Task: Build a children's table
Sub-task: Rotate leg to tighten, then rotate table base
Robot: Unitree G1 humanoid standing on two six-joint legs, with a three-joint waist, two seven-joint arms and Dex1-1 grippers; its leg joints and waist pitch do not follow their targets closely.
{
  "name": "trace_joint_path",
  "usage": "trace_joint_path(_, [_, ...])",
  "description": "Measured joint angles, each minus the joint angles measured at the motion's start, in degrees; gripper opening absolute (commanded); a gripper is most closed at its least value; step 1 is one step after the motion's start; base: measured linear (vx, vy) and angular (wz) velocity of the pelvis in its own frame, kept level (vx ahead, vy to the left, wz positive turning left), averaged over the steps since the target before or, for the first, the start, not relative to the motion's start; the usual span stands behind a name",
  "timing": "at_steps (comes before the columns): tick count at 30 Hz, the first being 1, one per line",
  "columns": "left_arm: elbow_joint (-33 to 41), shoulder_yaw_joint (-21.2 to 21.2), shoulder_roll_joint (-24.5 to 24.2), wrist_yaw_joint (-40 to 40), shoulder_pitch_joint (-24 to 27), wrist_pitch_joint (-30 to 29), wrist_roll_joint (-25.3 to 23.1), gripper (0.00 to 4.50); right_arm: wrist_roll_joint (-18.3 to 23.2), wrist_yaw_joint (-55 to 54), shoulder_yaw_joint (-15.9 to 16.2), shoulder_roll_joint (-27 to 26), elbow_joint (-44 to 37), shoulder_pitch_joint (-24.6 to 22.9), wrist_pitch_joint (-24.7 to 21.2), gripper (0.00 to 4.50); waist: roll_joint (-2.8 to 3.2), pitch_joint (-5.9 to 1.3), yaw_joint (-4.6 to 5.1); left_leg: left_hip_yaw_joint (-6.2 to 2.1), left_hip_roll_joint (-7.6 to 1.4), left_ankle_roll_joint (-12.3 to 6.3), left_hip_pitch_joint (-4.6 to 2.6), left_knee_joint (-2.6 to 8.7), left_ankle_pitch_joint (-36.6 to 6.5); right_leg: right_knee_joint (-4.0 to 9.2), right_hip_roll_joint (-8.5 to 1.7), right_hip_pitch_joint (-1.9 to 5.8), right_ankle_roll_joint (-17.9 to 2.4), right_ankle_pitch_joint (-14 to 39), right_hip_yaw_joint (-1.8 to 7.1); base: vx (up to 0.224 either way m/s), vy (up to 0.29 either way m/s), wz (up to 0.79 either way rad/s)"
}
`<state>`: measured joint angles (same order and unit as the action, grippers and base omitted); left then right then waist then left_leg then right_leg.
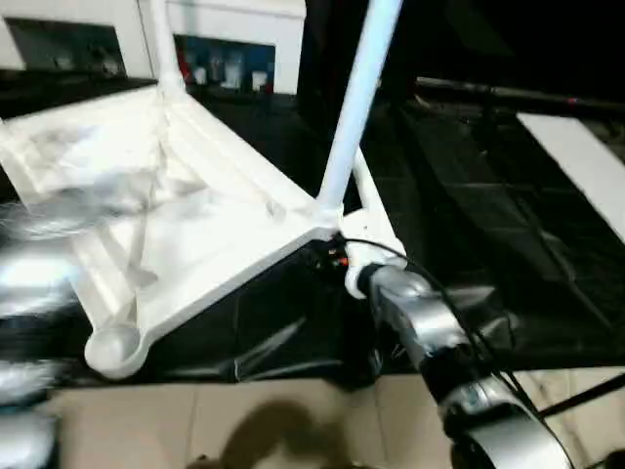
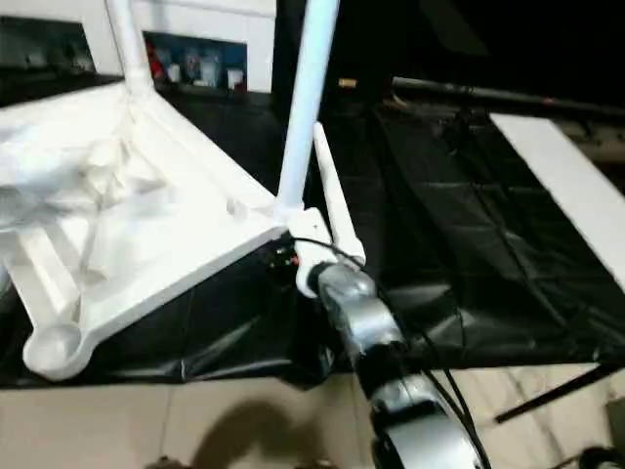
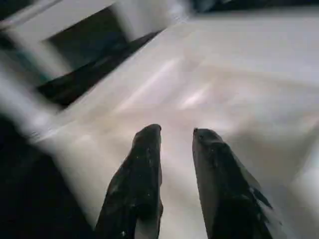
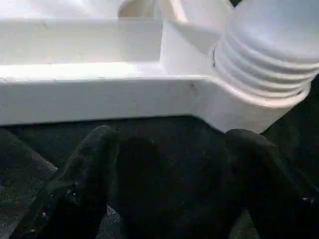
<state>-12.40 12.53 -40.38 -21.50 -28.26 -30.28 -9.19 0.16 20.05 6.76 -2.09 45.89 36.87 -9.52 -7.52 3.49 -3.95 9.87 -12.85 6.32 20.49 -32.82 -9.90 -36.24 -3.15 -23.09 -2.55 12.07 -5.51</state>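
The children's table lies upside down on the black sheet, its white tabletop [image 1: 210, 230] showing the ribbed underside. One white leg [image 1: 352, 107] stands upright in the near right corner socket, and another leg [image 1: 164, 44] rises from the far corner. A loose leg [image 2: 332, 200] lies on the sheet beside that near right corner. The near left socket [image 1: 112, 347] is empty. My right gripper [image 4: 174, 134] is open, its fingers spread wide just off the tabletop's edge [image 4: 99, 94], beside the leg's threaded base [image 4: 264, 64]. My left gripper [image 3: 177, 130] hovers over the white tabletop, slightly open and holding nothing.
The black-sheeted worktable [image 1: 488, 244] ends at a front edge, with beige floor tiles [image 1: 293, 420] below. A long flat white board [image 1: 586, 166] lies at the right. A dark bar [image 1: 508, 95] runs along the back right. Shelves with small items [image 1: 225, 68] stand behind.
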Motion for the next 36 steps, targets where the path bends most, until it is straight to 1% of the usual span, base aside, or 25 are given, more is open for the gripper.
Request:
trace_joint_path(1, [1.03,0.91,-1.52,-0.14,1.82,-1.26,-0.62,1.21,-0.14,-0.38,0.00,-0.22,1.26,0.77,-0.01,3.64,-0.27,-0.04,0.03,0.00,0.02,0.00,-0.02,-0.01,0.00,0.01,-0.02,0.05,0.00,0.00,0.01,0.000,0.000,0.00])
trace_joint_path(2, [1.34,1.62,-2.55,-0.28,3.19,-2.47,-0.82,1.21,-0.32,-0.72,-0.04,-0.27,2.23,1.38,0.02,3.64,-0.49,-0.05,-0.20,0.01,0.03,0.00,-0.01,-0.02,0.00,0.03,-0.03,0.05,0.01,0.00,0.02,0.000,0.000,0.00])
trace_joint_path(3, [2.14,2.29,-3.66,-0.72,5.69,-4.32,-1.16,1.21,-0.53,-0.89,-0.05,-0.58,3.36,2.09,0.01,3.64,-0.62,-0.04,-0.48,0.02,0.04,0.00,-0.02,-0.02,0.00,0.03,-0.03,0.05,0.01,0.00,0.04,0.000,0.000,0.00])
trace_joint_path(5, [3.31,2.42,-4.04,-1.46,8.91,-7.33,-1.20,1.21,-0.58,-0.91,-0.06,-0.98,4.91,2.83,0.05,3.64,-0.90,0.04,-1.14,0.02,0.03,0.00,-0.03,-0.01,0.00,0.01,-0.03,0.05,0.01,0.00,0.03,0.000,0.000,0.00])
trace_joint_path(6, [3.94,2.40,-4.00,-1.96,10.89,-9.01,-1.15,1.21,-0.61,-0.90,-0.04,-1.51,5.99,3.53,0.09,3.64,-1.17,0.18,-1.37,0.01,0.01,0.03,-0.02,-0.01,0.02,-0.03,-0.03,0.04,0.01,0.01,0.01,0.000,0.000,0.00])
trace_joint_path(8, [6.42,2.23,-3.87,-2.88,14.82,-12.09,-1.09,1.21,-0.68,-0.89,0.05,-2.45,8.24,4.79,0.68,3.64,-1.82,0.16,-1.44,-0.01,0.00,0.10,-0.05,-0.05,0.06,-0.13,-0.02,0.06,0.01,0.00,0.00,0.000,0.000,0.00])
trace_joint_path(11, [9.88,2.07,-2.93,-3.92,17.84,-14.55,-0.27,1.21,-0.59,-1.01,-0.10,-3.33,12.28,7.12,1.84,3.64,-2.24,0.10,-1.39,-0.04,0.00,0.10,-0.12,-0.23,0.06,-0.28,-0.03,0.14,0.02,-0.03,0.03,0.000,0.000,0.00])
trace_joint_path(14, [12.77,1.58,-2.24,-5.72,19.16,-16.18,1.34,1.21,-0.58,-1.35,-0.33,-4.57,16.14,9.03,3.64,3.64,-2.23,0.10,-1.11,-0.04,0.01,0.12,-0.36,-0.25,0.05,-0.51,-0.03,0.18,-0.01,-0.05,0.09,0.000,0.000,0.00])
trace_joint_path(19, [16.61,-0.02,-1.44,-9.71,20.05,-18.49,5.13,1.21,-0.46,-1.10,-1.32,-5.49,19.98,10.94,5.95,3.64,-2.21,0.11,-1.22,-0.15,0.00,0.19,-0.40,-0.24,0.09,-0.78,-0.02,0.11,0.08,0.01,0.05,0.000,0.000,0.00])
trace_joint_path(21, [17.42,-0.09,-1.08,-10.53,20.05,-19.39,6.02,1.21,-0.37,-0.99,-1.82,-5.52,20.69,11.09,6.43,3.64,-2.21,0.11,-1.34,-0.16,0.00,0.22,-0.39,-0.26,0.11,-0.79,-0.02,0.13,0.08,0.01,0.04,0.000,0.000,0.00])
trace_joint_path(26, [20.32,-1.34,0.87,-12.54,20.05,-21.74,8.53,1.21,-0.21,-0.70,-1.89,-5.58,21.90,11.52,7.49,3.64,-2.24,0.10,-1.39,-0.17,0.00,0.25,-0.27,-0.40,0.13,-0.79,-0.02,0.14,0.01,-0.05,0.05,0.000,0.000,0.00])
trace_joint_path(29, [20.87,-3.64,3.38,-13.06,18.88,-21.75,9.50,1.21,0.13,-0.49,-2.06,-5.57,21.91,11.59,8.40,3.64,-2.22,0.11,-1.41,-0.18,0.00,0.25,-0.24,-0.41,0.14,-0.81,-0.02,0.15,-0.09,-0.11,0.05,0.000,0.000,0.00])
trace_joint_path(32, [20.12,-5.95,5.81,-13.04,17.23,-20.58,9.73,1.21,0.28,-0.05,-2.64,-5.48,21.64,11.64,9.13,3.64,-2.17,0.14,-1.27,-0.18,0.00,0.27,-0.21,-0.40,0.15,-0.82,-0.02,0.13,-0.15,-0.15,0.05,0.000,0.000,0.00])
trace_joint_path(34, [15.71,-7.29,9.31,-11.46,13.74,-18.15,9.42,1.21,0.32,-0.43,-3.30,-4.35,19.82,11.49,9.01,3.64,-1.77,0.39,-1.33,-0.18,0.00,0.28,-0.10,-0.53,0.16,-0.82,-0.01,0.12,-0.10,-0.22,0.04,0.000,0.000,0.00])
trace_joint_path(35, [14.79,-7.95,9.96,-11.06,12.96,-17.21,9.41,1.21,0.37,-0.54,-3.52,-4.34,18.67,11.49,9.01,3.64,-1.68,0.45,-1.13,-0.18,-0.01,0.28,-0.08,-0.53,0.16,-0.82,-0.01,0.10,-0.09,-0.28,0.07,0.000,0.000,0.00])
trace_joint_path(36, [10.86,-8.72,12.05,-9.82,10.28,-14.88,8.92,1.21,0.74,-0.88,-4.13,-3.51,16.29,10.96,8.73,3.64,-0.94,0.71,-1.29,-0.24,-0.01,0.27,0.08,-0.85,0.17,-0.81,0.06,0.14,-0.05,-0.34,0.02,0.000,0.000,0.00])
